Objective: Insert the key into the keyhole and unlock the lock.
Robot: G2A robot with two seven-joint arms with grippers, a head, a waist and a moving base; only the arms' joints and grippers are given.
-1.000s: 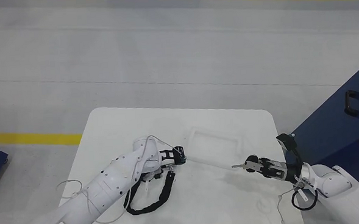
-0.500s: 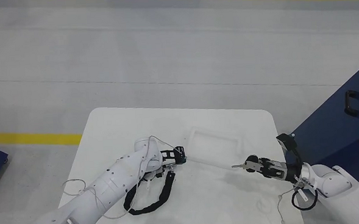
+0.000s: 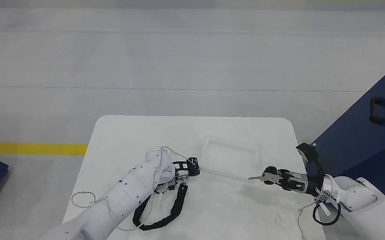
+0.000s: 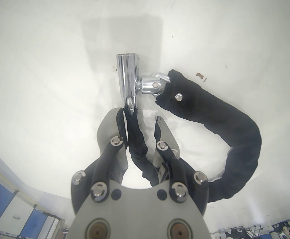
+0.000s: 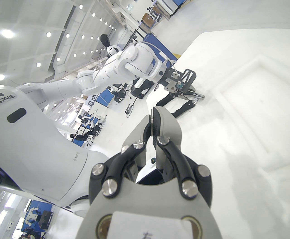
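Not much done yet, honestly. My right gripper (image 5: pixel 152 117) is pinching with the pads basically together. From the top view it looks like the key (image 3: pixel 252 178) is poking out of its tip, hovering over the table (image 3: pixel 128 133) toward the right edge.

My left gripper (image 4: pixel 139 116) is sitting partway open, straddling the chain (image 4: pixel 226 117) just behind the lock (image 4: pixel 128 74). One finger (image 4: pixel 111 126) is touching the black sleeve and the other is standing off with a gap, so I'm not really clamping anything.

The lock is lying flat near the middle of the table, beside the recess (image 3: pixel 230 151), with the chain looping back toward the front edge. Key and lock are sitting well apart, so I reckon lining up, inserting and turning are all still waiting to happen.

Versus a second ago, my right gripper, the lock and the key are staying put. My left gripper is lower and closing, my left arm (image 3: pixel 118 199) is shifting a little at the elbow end, and its loose cable (image 3: pixel 85 197) is drooping differently near the left edge.
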